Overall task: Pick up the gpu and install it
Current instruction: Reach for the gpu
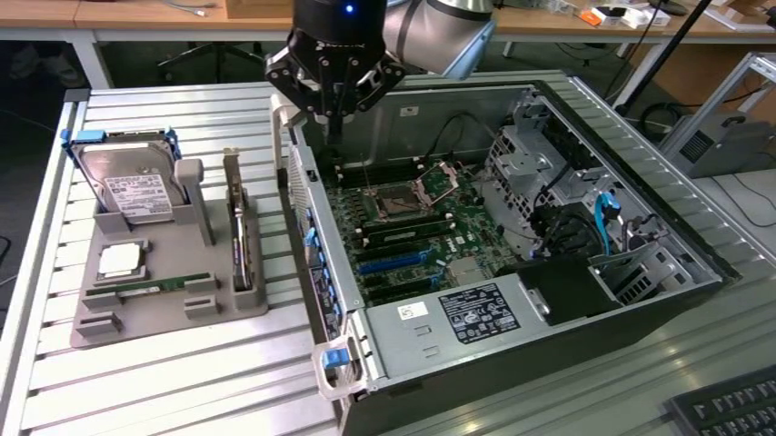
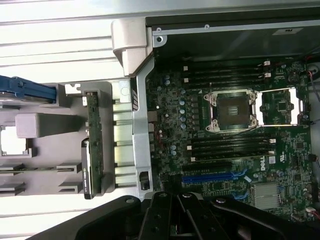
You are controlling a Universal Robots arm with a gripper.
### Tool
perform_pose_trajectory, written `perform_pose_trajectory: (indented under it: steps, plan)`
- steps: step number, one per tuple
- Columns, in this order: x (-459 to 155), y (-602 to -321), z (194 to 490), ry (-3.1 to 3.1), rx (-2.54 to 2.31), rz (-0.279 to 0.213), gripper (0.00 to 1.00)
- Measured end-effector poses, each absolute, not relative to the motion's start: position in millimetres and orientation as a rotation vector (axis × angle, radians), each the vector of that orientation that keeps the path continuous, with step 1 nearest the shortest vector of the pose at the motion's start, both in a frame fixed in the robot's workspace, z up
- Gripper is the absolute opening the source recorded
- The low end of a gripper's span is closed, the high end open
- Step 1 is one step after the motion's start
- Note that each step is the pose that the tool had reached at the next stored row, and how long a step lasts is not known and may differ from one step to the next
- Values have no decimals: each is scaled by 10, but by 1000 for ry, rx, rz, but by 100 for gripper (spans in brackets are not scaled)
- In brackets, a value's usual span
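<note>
End effector (image 1: 333,116): clenched, empty, hung abv PC case (image 1: 582,354) rear edge.
gpu (image 1: 242,238): stood on edge in grey holder tray (image 1: 170,313) on worktop (image 1: 182,381), beside case, not gripped.

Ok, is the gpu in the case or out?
Out: the gpu stands on edge in the grey tray beside the case, and the shut gripper holds nothing.

Motherboard (image 2: 200,120): white "DELL" lettering printed on the green board, just beside the blue slot (image 2: 215,177).
Power supply label (image 1: 485,312): black with white print and marks, too small to read.
White sticker (image 1: 415,310): dark marks, not readable.
Hard drive label (image 1: 136,195): white with printed lines, none legible.
</note>
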State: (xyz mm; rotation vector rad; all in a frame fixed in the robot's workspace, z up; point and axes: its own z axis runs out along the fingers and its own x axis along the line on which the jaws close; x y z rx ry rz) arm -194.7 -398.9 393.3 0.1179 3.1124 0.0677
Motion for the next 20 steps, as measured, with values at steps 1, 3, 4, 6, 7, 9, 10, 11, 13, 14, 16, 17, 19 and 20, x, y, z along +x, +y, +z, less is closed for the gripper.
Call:
perform_pose_trajectory:
  steps: [1,3,4,6,7,9,10,11,13,14,16,17,19,20]
  plan:
    - [-1952,-3989,3933,3112,118,68,11]
    - [-1965,-3989,3933,3112,118,68,11]
    - [-1973,-3989,3933,3113,118,68,11]
    - [-1981,-3989,3933,3113,118,68,11]
    - [-1988,-3989,3933,3112,118,68,11]
    - [-1997,-3989,3933,3112,118,68,11]
    - [-2002,-3989,3933,3112,118,68,11]
    - [-2011,-3989,3933,3112,118,68,11]
    - [-2027,-3989,3933,3113,118,68,11]
    - [-2032,-3989,3933,3113,118,68,11]
    - [-2042,-3989,3933,3112,118,68,11]
    - [-2049,-3989,3933,3113,118,68,11]
    - [-2061,-3989,3933,3112,118,68,11]
    - [-2066,-3989,3933,3112,118,68,11]
